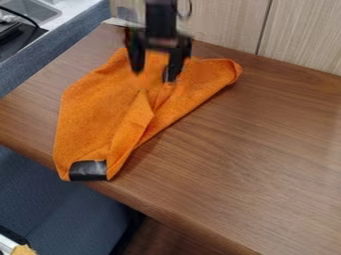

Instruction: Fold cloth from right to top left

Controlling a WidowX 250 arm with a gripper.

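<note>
My black two-finger claw (pixel 153 75) is apart, tips low over the far end of the orange fabric cloth (pixel 100 107). Cloth's creased on the brown wooden desk (pixel 253 149), from near its far-left corner to the near edge. Risks: closing too deep could pinch both layers, dragging everything; lifting could snag the ridge, undoing the fold.

Brown wood-grain desk (pixel 259 144), running from far left to near right. Pale wood-look panels (pixel 226 22) with a dark vertical seam stand along its far side. At far left, beyond a blue-gray fabric band (pixel 63 42), a metal sink (pixel 33 9) and black cable (pixel 21 16). Near left, a dark blue seat (pixel 50 191).
</note>
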